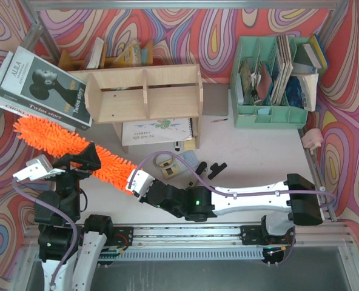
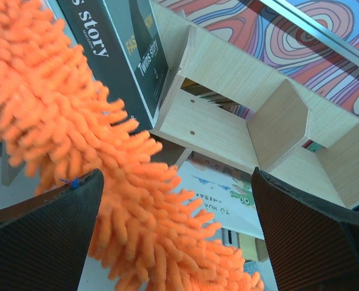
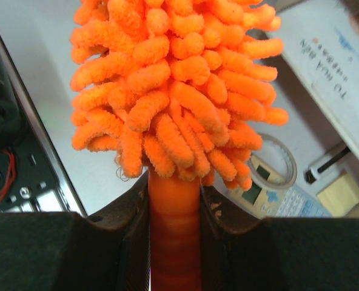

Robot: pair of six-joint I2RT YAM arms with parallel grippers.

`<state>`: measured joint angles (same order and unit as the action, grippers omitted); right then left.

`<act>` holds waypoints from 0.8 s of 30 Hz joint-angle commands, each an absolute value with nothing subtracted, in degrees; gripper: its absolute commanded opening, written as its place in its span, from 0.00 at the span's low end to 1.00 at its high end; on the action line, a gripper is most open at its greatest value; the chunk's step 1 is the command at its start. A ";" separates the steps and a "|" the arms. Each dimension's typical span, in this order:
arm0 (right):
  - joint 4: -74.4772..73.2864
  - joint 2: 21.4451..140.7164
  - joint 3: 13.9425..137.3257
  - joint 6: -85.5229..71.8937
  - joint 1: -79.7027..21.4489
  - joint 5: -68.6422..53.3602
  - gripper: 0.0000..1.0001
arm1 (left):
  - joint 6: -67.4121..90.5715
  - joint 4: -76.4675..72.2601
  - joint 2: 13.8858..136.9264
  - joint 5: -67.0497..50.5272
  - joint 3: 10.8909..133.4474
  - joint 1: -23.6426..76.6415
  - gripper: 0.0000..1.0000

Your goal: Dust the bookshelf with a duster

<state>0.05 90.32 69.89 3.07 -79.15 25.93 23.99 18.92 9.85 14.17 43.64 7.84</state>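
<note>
at the far left corner of the tabletop (image 1: 240,157) lies a stack of magazines (image 1: 13,85), with a dark book titled "twins story" (image 1: 52,88) on top, its right end against the left end of the bookshelf (image 1: 144,94). just nearer than these, the duster (image 1: 52,136) runs on a slant from the left edge toward the middle of the near edge, fluffy head to the left. it is held in front of the bookshelf's left end and apart from it; it is lifted off the tabletop.

the left gripper (image 1: 85,159) straddles the head about halfway along, jaws spread wide. in the left wrist view the orange pile (image 2: 107,182) passes between the two fingers (image 2: 40,236) and brushes the left one, but nothing is clamped. beyond them the bookshelf (image 2: 228,121) shows its two compartments and central divider.

the bookshelf stands at the far edge, left of the middle, with a few books (image 1: 116,54) leaning behind it and a spiral notebook (image 1: 158,130) lying beneath it. a calculator (image 1: 165,165) lies near the notebook.

the right gripper (image 1: 136,182), reaching across from the right, is clenched on the orange handle right where the fluffy head (image 3: 173,91) begins; the right wrist view shows both fingers pressed to the handle (image 3: 174,242).

a mint-green organiser (image 1: 270,91) full of papers stands at the far right corner.
</note>
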 commanded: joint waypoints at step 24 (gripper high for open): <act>-6.80 70.70 48.96 -15.20 -80.96 31.83 0.00 | 26.93 25.59 11.03 33.07 44.21 7.56 0.98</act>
<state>-6.66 75.70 50.61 -11.11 -79.75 28.03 25.32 22.98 10.37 25.58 43.64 7.84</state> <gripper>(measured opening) 0.330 0.984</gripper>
